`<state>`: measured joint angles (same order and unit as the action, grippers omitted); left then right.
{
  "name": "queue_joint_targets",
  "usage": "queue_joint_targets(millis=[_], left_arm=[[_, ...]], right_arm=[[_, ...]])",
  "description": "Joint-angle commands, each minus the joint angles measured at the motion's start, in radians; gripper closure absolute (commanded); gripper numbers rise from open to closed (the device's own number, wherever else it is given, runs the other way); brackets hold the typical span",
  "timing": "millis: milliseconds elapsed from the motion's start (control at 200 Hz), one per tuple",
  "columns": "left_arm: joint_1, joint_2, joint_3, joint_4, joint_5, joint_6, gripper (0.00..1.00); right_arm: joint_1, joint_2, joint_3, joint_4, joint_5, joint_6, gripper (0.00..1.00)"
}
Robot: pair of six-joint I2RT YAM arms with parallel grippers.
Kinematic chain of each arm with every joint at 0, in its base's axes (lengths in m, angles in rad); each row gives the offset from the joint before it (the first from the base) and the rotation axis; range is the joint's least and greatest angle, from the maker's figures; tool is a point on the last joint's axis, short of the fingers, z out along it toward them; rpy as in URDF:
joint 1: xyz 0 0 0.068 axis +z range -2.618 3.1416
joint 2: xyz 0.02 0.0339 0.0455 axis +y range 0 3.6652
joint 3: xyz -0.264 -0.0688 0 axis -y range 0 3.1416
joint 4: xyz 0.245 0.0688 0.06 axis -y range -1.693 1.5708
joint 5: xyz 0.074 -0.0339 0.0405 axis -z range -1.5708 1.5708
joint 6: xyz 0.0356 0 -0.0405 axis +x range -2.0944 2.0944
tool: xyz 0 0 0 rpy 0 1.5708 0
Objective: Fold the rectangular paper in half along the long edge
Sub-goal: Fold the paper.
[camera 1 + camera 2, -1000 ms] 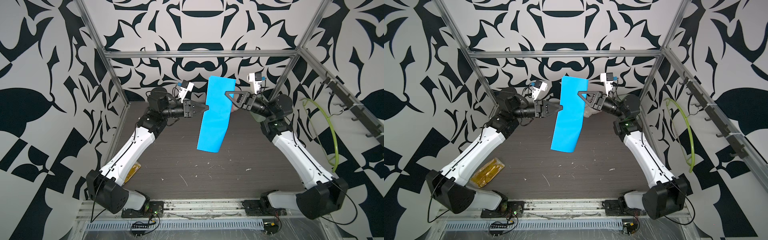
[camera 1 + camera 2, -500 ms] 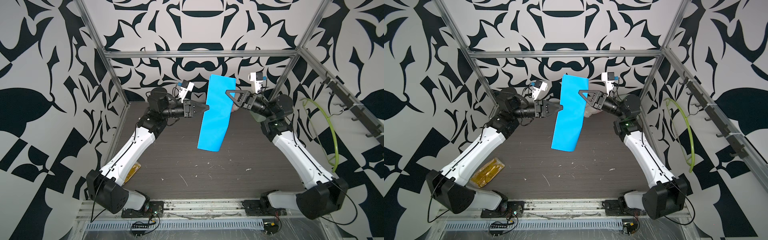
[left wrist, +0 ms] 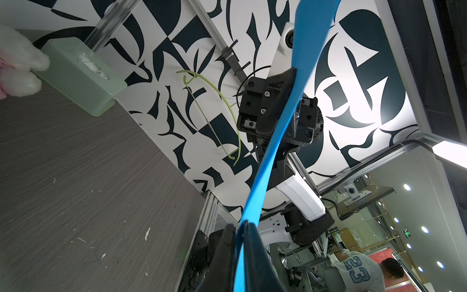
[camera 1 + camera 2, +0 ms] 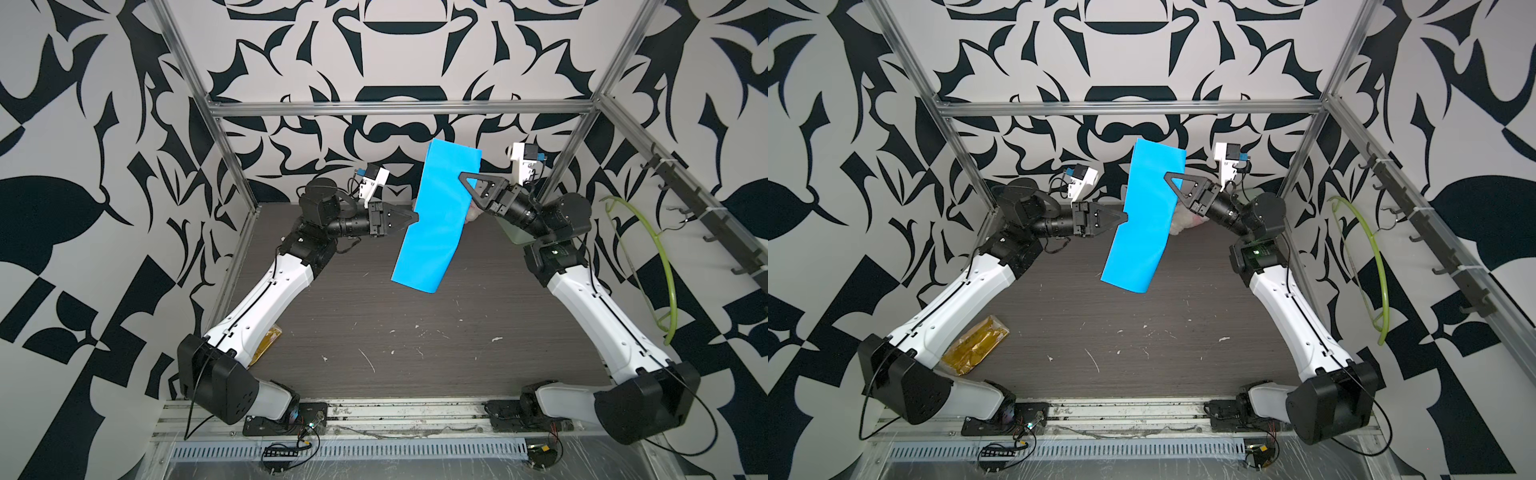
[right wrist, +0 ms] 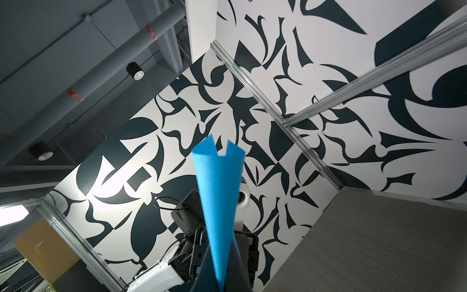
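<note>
The rectangular paper (image 4: 436,216) hangs in the air above the far half of the table (image 4: 374,332), touching nothing but the two grippers. Its long axis runs steeply, with the upper short edge high over the table's back edge and the lower short edge dangling free, clear of the tabletop. The sheet bows along its length, and in the right wrist view its upper corners curl toward each other into a trough (image 5: 217,182). I cannot tell whether a crease exists.

The left gripper (image 4: 415,217) reaches in level over the table and takes one long edge about halfway along. Its fingers (image 3: 222,247) are closed flat on the sheet. The right gripper (image 4: 462,178) meets the opposite long edge higher up, nearer the top corner, and is likewise clamped shut on the paper (image 3: 293,73).

Each arm holds its own long edge, so neither is nearer. The fold probably depends on bringing those two edges together, and the staggered grip heights could skew them.
</note>
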<state>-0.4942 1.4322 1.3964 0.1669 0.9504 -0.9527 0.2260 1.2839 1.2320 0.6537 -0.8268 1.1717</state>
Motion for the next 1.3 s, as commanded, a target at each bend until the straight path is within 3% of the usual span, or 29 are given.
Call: queue_joint_targets(millis=[0, 170, 435, 535, 580, 800, 855, 945, 1015, 1115, 1255, 1295], left_arm=[[-0.007, 0.002, -0.016, 0.043, 0.008, -0.004, 0.92], [-0.015, 0.008, -0.023, 0.049, 0.006, -0.008, 1.0], [-0.034, 0.019, -0.04, 0.08, 0.0, -0.029, 1.0], [-0.038, 0.025, -0.043, 0.09, -0.002, -0.036, 1.0], [-0.039, 0.028, -0.046, 0.09, -0.004, -0.037, 1.0], [-0.041, 0.032, -0.039, 0.091, -0.005, -0.037, 1.0], [-0.042, 0.032, -0.037, 0.092, -0.004, -0.037, 1.0], [-0.046, 0.034, -0.034, 0.091, -0.002, -0.037, 1.0], [-0.049, 0.037, -0.032, 0.089, -0.002, -0.035, 1.0], [-0.053, 0.039, -0.031, 0.085, -0.002, -0.036, 1.0], [-0.055, 0.034, -0.031, 0.08, -0.005, -0.032, 1.0], [-0.056, 0.033, -0.031, 0.078, -0.004, -0.031, 1.0]], right_arm=[[-0.01, -0.035, -0.009, 0.051, 0.049, -0.003, 0.92], [-0.013, -0.037, -0.026, 0.061, 0.078, 0.002, 0.91], [-0.014, -0.04, -0.047, 0.091, 0.127, 0.016, 0.89], [-0.015, -0.043, -0.05, 0.1, 0.139, 0.015, 0.93], [-0.014, -0.044, -0.052, 0.104, 0.141, 0.015, 1.0], [-0.014, -0.043, -0.043, 0.093, 0.134, 0.012, 1.0], [-0.014, -0.043, -0.021, 0.045, 0.131, -0.011, 0.81], [-0.014, -0.045, -0.007, 0.0, 0.137, -0.04, 0.75], [-0.014, -0.043, 0.007, -0.023, 0.14, -0.066, 0.77], [-0.014, -0.039, 0.014, -0.016, 0.141, -0.08, 1.0], [-0.013, -0.031, 0.023, -0.018, 0.135, -0.084, 1.0], [-0.014, -0.027, 0.031, -0.027, 0.129, -0.086, 0.89]])
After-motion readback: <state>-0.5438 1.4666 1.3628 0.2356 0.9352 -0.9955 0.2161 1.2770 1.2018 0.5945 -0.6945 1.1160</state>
